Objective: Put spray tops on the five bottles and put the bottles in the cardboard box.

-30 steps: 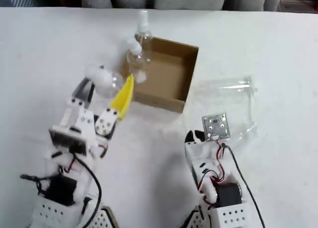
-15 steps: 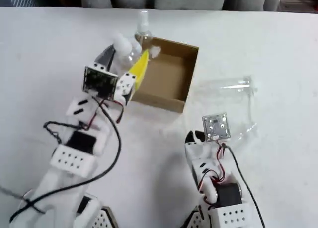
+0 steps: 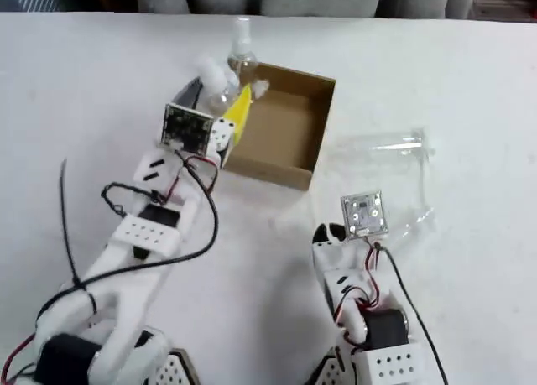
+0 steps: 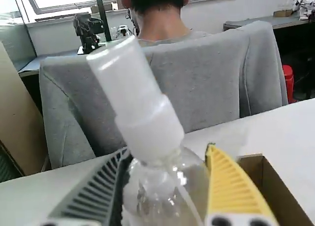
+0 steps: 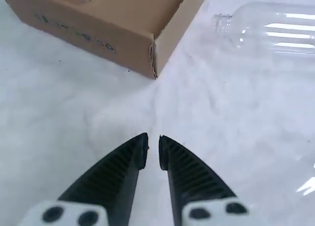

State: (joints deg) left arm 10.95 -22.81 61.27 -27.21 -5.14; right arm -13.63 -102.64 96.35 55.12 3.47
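Bottle [image 4: 162,194] tilted, spray top [image 4: 135,98] up (end effector [image 4: 165,152] clamped)

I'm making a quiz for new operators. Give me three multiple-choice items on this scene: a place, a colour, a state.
1. The capless bottle is: A in a gripper; B on the table beside the cardboard box; C inside the box.
2. One finger of the left gripper is: A red; B blue; C yellow.
3. The held bottle: A has a spray top on; B is uncapped; C is crushed.
Answers: B, it lies by the box; C, yellow ribs show; A, a white top caps its neck.
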